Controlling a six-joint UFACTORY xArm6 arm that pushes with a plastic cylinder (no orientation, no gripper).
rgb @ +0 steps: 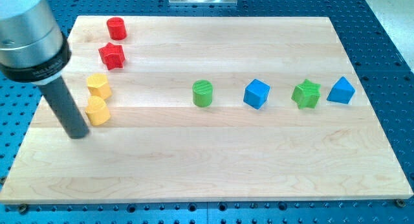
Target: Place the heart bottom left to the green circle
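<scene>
The yellow heart (98, 111) lies near the board's left edge, just below a yellow hexagon (99, 85). The green circle (202, 93) stands near the middle of the board, far to the heart's right. My tip (77, 134) rests on the board just left of and slightly below the yellow heart, close to it; I cannot tell if it touches.
A red circle (116, 28) and a red star (112, 56) sit at the top left. A blue cube (256, 93), a green star (306, 94) and a blue block (341, 90) line up right of the green circle. The wooden board (213, 166) lies on a blue perforated table.
</scene>
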